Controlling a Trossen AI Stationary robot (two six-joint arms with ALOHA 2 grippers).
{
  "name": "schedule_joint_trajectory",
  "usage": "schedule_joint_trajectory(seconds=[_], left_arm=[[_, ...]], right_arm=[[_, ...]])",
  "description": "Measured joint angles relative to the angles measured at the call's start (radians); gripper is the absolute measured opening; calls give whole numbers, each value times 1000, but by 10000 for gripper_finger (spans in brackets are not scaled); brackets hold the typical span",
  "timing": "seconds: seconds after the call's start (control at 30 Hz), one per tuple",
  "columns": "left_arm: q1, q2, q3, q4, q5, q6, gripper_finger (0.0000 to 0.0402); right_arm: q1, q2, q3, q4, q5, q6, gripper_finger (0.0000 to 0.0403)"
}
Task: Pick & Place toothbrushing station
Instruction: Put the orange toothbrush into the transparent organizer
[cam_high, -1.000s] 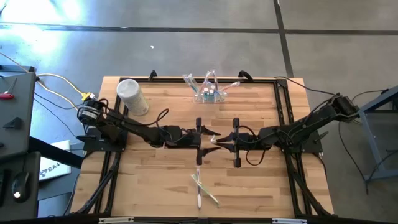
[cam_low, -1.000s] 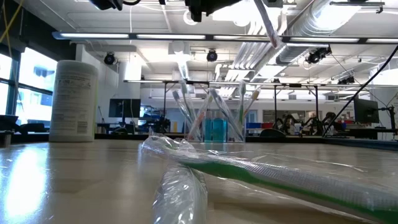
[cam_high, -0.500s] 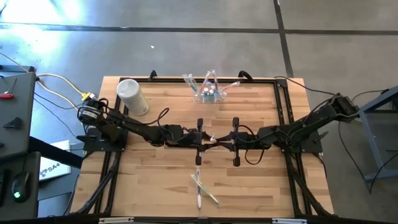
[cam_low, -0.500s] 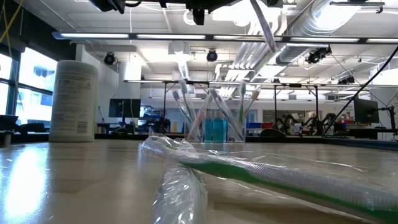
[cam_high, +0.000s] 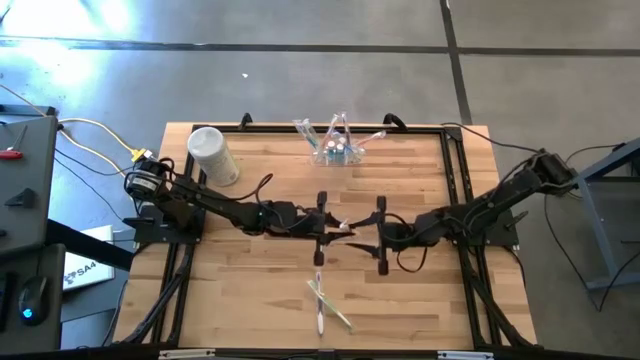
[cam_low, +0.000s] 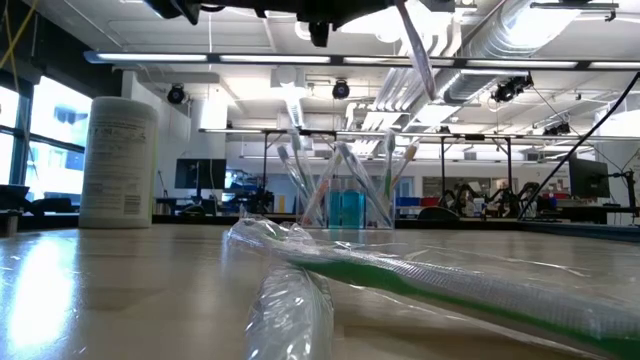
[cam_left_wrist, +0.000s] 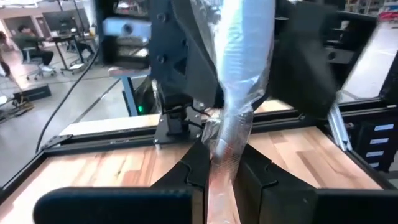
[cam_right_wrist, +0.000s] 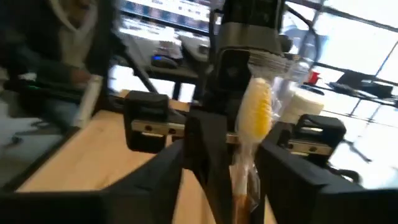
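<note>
Handed over at mid-table: left gripper now clamped on wrapped toothbrush, right gripper loosened and backing off; clear holder waiting at table's far edge, next stop presumably

Overhead looks straight down; low camera faces across the table.

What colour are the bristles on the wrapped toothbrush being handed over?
Yellow bristles, clearest in the right wrist view.
</note>
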Motion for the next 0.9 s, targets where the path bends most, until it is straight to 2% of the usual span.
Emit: schedule_joint_trajectory(seconds=[0.07, 0.2, 0.33, 0.43, 0.6, 0.77, 0.9], left_arm=[[1, 0, 0, -15, -5, -4, 33], [2, -20, -2, -71, -35, -15, 33], [23, -78, -1, -192, -132, 5, 33], [68, -126, -2, -290, -163, 3, 33], [175, -175, -28, -331, -162, -6, 33], [310, -219, -138, -245, -158, -26, 33], [405, -240, -238, -75, -75, -30, 33]], right_arm=[[29, 0, 0, -3, 94, -8, 216], [102, -9, 0, -41, 348, -66, 292], [172, -12, 0, -76, 477, -86, 334], [218, -12, 0, -99, 513, -87, 346], [263, -13, 0, -125, 570, -53, 347], [285, -13, 0, -133, 604, -11, 342], [286, -13, 0, -159, 602, 25, 342]])
